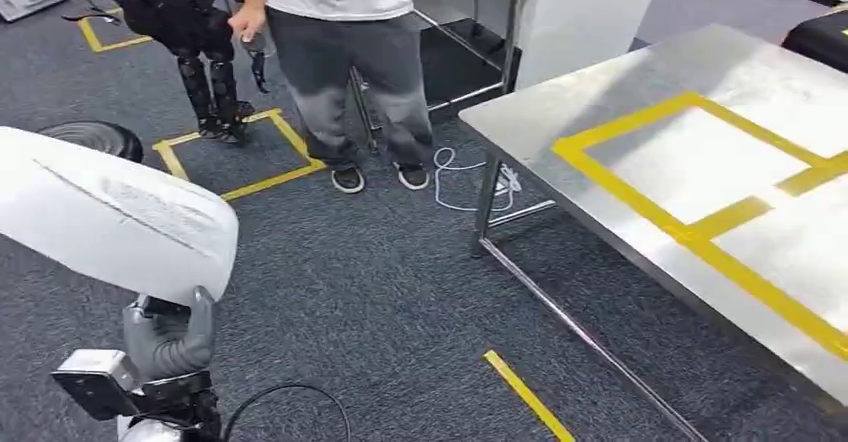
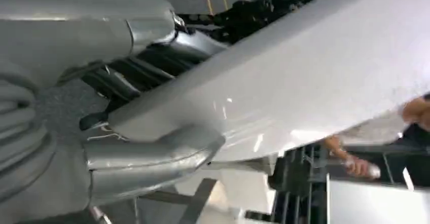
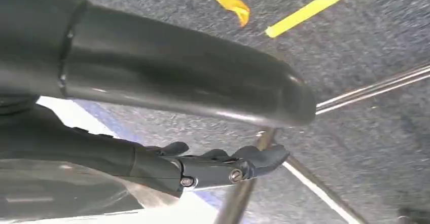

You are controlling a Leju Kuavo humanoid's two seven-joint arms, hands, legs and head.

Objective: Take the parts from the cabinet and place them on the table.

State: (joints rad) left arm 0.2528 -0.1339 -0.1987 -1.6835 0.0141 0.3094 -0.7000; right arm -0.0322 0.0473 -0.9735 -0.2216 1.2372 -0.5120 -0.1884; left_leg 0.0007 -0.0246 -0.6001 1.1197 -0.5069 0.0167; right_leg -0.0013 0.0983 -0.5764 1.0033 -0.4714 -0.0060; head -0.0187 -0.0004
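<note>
step: carrying | left hand (image 1: 165,347) gripping white curved panel (image 1: 110,217); right hand (image 3: 223,165) holding nothing, fingers apart | next: approaching steel surface (image 1: 640,82), lowering panel

glossy white plastic part (image 1: 110,217), brushed steel table (image 1: 660,82), rough grey carpet (image 1: 370,282).

White glossy part (image 1: 110,212), grey fingers (image 1: 170,337), steel table (image 1: 600,92) with yellow tape lines (image 1: 700,232), dark blue-grey carpet (image 1: 370,282)
</note>
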